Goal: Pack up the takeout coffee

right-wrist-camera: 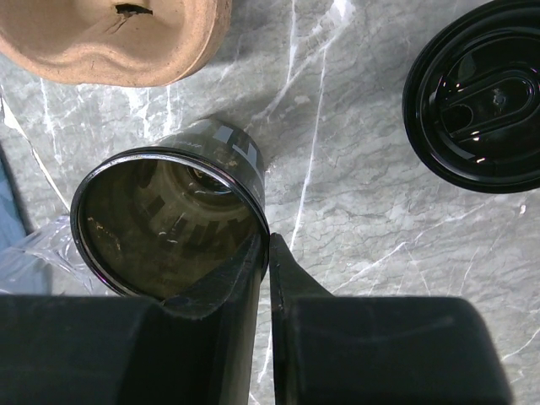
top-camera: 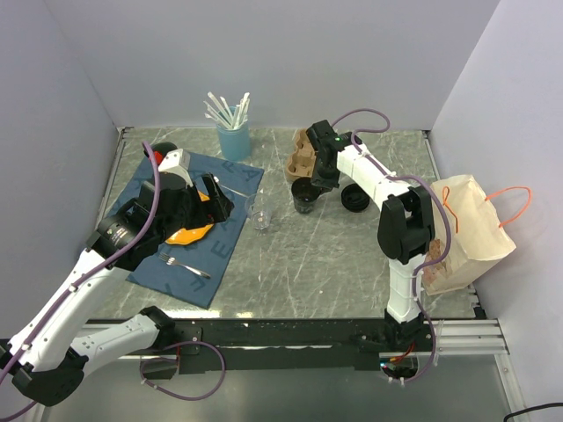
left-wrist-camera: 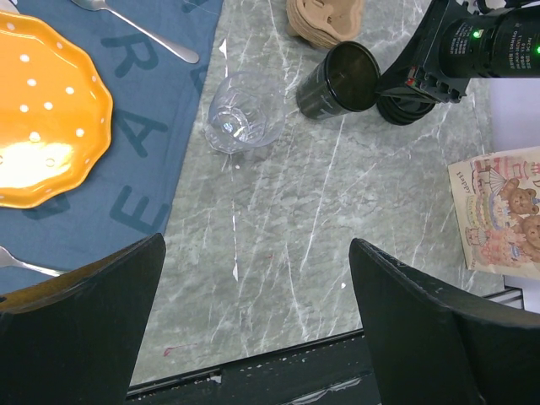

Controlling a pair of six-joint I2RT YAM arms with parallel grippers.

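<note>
Grey-green marble tabletop (top-camera: 352,264) boxed in by white walls is what I am working over. My right gripper (right-wrist-camera: 268,251) is clenched on the small black tapered disposable cup (right-wrist-camera: 169,215), one finger inside the mouth and the other outside, pinching the wall at the rim. In the overhead view the cup stands near centre frame, just below the brown moulded-pulp drink carrier (right-wrist-camera: 118,34). It is left of the round black plastic lid (right-wrist-camera: 477,93), which lies flat on the marble, apart from it. My left gripper (left-wrist-camera: 257,245) hangs spread wide and empty at the left, above the blue cloth placemat (left-wrist-camera: 143,169). I judge the cup light and thin-walled, likely to buckle under a hard squeeze, with a glossy skin that may slip. The rim should be its stiffest part, so that pinch is a fair hold if kept gentle. It looks empty to me. Counting: one cup, one lid, one carrier, one clear drinking glass (left-wrist-camera: 239,114), one cream paper bag with orange handles (top-camera: 466,233) at the right edge, one orange scalloped plate (left-wrist-camera: 42,110), one placemat.
</note>
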